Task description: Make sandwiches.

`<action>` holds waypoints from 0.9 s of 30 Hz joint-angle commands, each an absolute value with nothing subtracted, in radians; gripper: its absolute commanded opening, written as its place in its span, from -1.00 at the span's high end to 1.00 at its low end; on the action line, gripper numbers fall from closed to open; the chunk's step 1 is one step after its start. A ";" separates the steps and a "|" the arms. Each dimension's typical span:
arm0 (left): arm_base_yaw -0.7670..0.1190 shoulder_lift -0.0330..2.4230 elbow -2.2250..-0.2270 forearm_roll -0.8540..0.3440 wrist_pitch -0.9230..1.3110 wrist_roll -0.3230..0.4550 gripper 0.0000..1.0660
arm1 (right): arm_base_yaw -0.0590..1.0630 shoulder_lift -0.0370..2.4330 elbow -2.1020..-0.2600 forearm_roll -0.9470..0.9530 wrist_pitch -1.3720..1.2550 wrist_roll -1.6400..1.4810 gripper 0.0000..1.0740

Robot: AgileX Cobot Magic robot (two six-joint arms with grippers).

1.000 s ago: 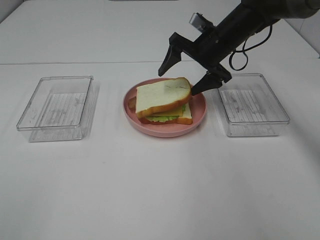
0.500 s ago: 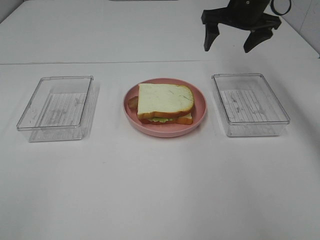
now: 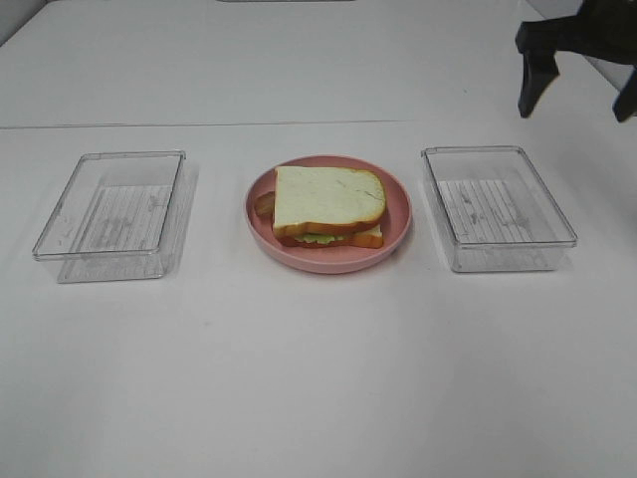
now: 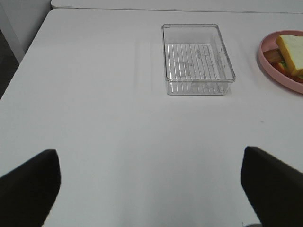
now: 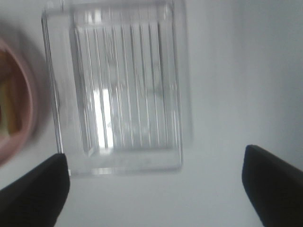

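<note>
Sandwich assembled on the plate, both grippers empty.

Toward the table's left edge sat a clear tray [image 3: 111, 214], with nothing in it. The left gripper [image 4: 150, 187] hovered over bare tabletop near the front-left corner, its jaws spread wide and holding nothing. At the table's middle the sandwich [image 3: 328, 206] lay flat on a round pink plate [image 3: 396, 214], its top bread slice squared over the lettuce and lower slice, a bit of bacon poking out at the left. Toward the right edge stood a second clear tray [image 3: 498, 206], also empty. The right gripper [image 3: 580, 80] hung high above the back-right corner, fingers parted, nothing between them.
</note>
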State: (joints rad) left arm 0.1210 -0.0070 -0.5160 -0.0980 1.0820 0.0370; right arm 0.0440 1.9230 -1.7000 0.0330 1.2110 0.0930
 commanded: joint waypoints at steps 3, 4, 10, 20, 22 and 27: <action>0.124 -0.022 -0.515 -0.103 1.075 0.033 -0.83 | 0.042 1.540 -1.241 0.032 1.242 0.085 -0.70; 0.124 -0.022 -0.515 -0.103 1.075 0.033 -0.83 | 0.042 1.540 -1.241 0.032 1.242 0.085 -0.70; 0.124 -0.022 -0.515 -0.103 1.075 0.033 -0.83 | 0.042 0.957 -0.779 0.032 1.097 0.096 -0.70; 0.124 -0.022 -0.515 -0.106 1.075 0.033 -0.83 | 0.042 0.427 -0.570 -0.007 1.131 0.140 -0.70; 0.124 -0.022 -0.515 -0.106 1.075 0.033 -0.83 | 0.042 0.326 -0.550 -0.052 1.153 0.140 -0.70; 0.124 -0.022 -0.515 -0.106 1.075 0.033 -0.83 | 0.042 0.197 -0.505 -0.106 1.148 0.140 -0.70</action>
